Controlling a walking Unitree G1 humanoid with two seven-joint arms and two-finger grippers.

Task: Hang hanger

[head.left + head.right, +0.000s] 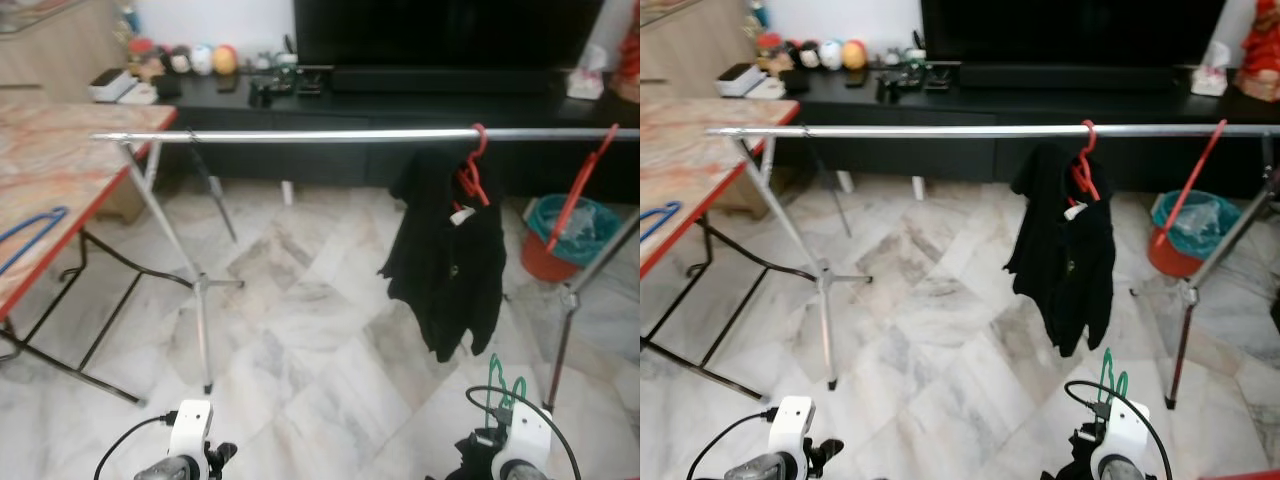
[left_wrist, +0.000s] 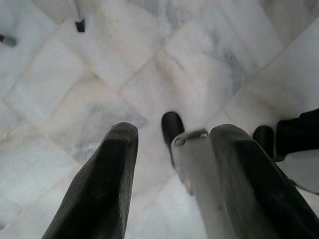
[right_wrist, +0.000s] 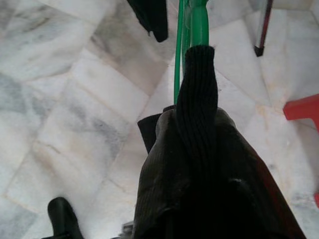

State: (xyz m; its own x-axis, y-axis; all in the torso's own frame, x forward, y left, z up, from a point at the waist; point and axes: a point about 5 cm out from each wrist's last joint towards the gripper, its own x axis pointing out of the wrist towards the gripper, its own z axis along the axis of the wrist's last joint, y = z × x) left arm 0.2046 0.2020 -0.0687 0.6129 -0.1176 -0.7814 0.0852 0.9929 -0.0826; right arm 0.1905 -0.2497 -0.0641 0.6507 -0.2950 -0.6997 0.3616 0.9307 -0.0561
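- The right gripper (image 3: 197,64) sits low at the near right of the scene, its black fingers clenched on a green hanger (image 3: 192,22) that has a dark garment (image 3: 199,164) draped on it; the garment covers most of the fingers.
- In the head views the green hanger's hook (image 1: 500,392) sticks up just above the right wrist, near the foot of the rack's right leg (image 1: 562,345).
- The left gripper (image 2: 172,144) hangs low at the near left, its two fingers (image 2: 107,184) spread apart over bare marble floor (image 2: 65,84), grasping nothing.
- A silver rail (image 1: 330,135) of a clothes rack runs left to right across the middle of the scene, well above and beyond both grippers.
- On the rail, right of centre, a red hanger (image 1: 472,170) carries a black jacket (image 1: 450,260) that hangs down toward the floor.
- Further right another red hanger (image 1: 585,185) is hooked on the rail and slants down, with no clothing on it.
- Behind that, on the floor, stands a red bin with a teal liner (image 1: 562,235).
- At the far left is a folding table (image 1: 60,150) with a marbled top and red edge; a blue hanger (image 1: 30,235) lies on it.
- Along the far wall is a low black cabinet (image 1: 400,105) with a dark television (image 1: 445,30) and small items on it.
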